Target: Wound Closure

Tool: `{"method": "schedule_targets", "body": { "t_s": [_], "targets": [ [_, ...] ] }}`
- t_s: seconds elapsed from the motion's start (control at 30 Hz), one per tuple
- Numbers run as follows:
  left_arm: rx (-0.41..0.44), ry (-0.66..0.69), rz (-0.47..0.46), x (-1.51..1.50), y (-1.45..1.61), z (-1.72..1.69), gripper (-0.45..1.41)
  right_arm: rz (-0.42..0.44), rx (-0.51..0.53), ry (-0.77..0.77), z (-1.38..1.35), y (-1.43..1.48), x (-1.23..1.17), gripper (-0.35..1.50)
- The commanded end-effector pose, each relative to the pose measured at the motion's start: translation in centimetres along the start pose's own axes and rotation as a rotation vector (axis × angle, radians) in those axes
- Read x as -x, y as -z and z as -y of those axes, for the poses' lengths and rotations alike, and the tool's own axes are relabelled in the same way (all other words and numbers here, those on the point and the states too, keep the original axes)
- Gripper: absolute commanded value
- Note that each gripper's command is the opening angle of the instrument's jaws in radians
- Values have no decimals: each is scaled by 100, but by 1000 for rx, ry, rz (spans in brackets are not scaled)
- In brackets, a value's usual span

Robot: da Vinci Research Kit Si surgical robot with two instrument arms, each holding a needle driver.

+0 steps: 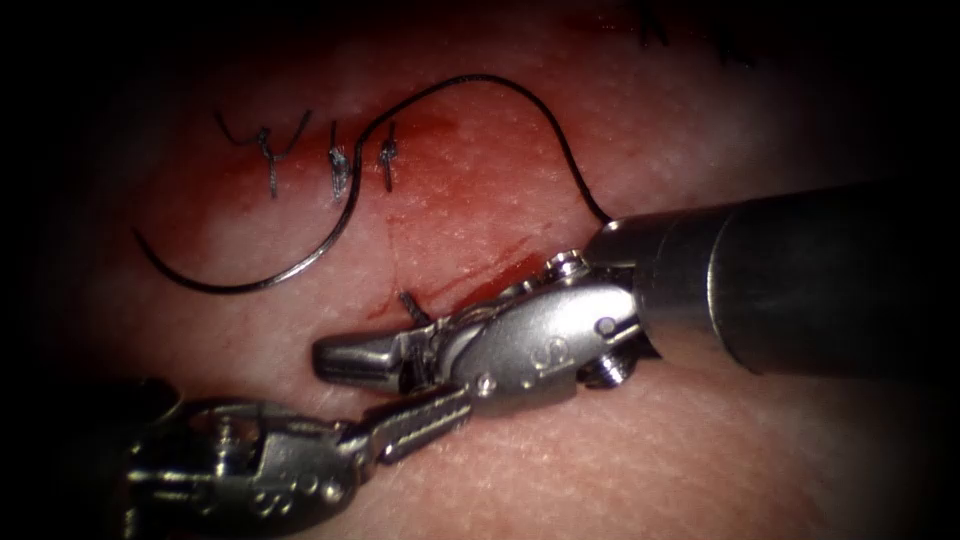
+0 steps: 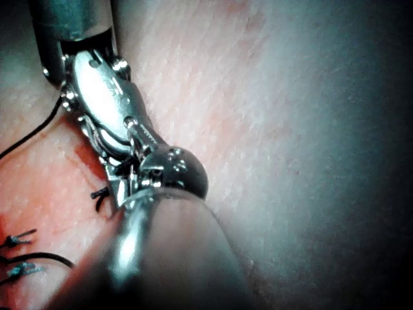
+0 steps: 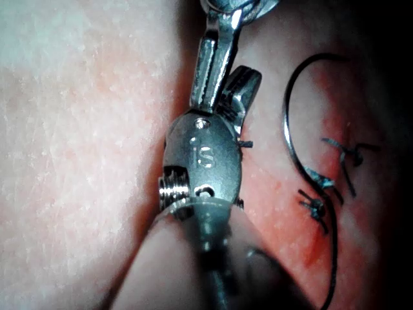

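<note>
Nearest the endoscope, at about 7 o'clock, the left tool (image 1: 425,420) reaches in with its jaws pressed together, and as far as I can tell it's holding nothing. Its tip sits right against the right tool (image 1: 365,358), which comes in from 3 o'clock. That one has its jaws spread a bit with one blade lying flat on the tissue (image 1: 600,470), and it looks empty too. A short cut thread end (image 1: 410,305) pokes up just above it, next to the red fluid (image 1: 450,180).

Further back, at roughly 10 o'clock, the needle (image 1: 260,280) lies loose on the surface on the cut's left side; nobody is gripping it and it doesn't look to be in the tissue. The thread (image 1: 520,105) arcs from it up over 12 o'clock and down behind the right shaft.

Progress-wise: four knotted stitches (image 1: 335,160) are already in along the cut (image 1: 392,240), so I'd guess it's well along, with the lower stretch still looking unclosed.
</note>
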Motion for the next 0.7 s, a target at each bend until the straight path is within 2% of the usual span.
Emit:
{"method": "schedule_targets", "body": {
  "t_s": [0.03,0.07,0.1,0.13,0.2,0.43,0.53,0.63,0.67,0.7],
  "targets": [
    [2,0,-1,1,-5,-7,-45,2,3,-2,0,-7,1,-35],
    [2,-1,1,1,-4,-8,-45,9,8,-3,-1,-6,1,-6],
    [2,-2,1,1,-1,-9,-45,27,22,1,-4,-3,0,62],
    [2,-4,3,2,4,-11,-45,39,30,-13,-7,0,-1,101],
    [2,-8,10,4,15,-14,-45,60,45,-38,-14,12,-4,125],
    [-9,39,32,28,66,-38,-45,145,87,-76,-43,89,-17,130],
    [-17,134,17,50,85,-61,-45,194,113,-99,-54,130,-20,130],
    [-25,196,6,67,88,-76,-45,221,127,-147,-54,153,-22,130],
    [-27,214,3,72,89,-79,-23,226,131,-159,-53,158,-23,130],
    [-29,244,-1,78,89,-81,-15,231,139,-183,-51,164,-25,130]
  ]
}}
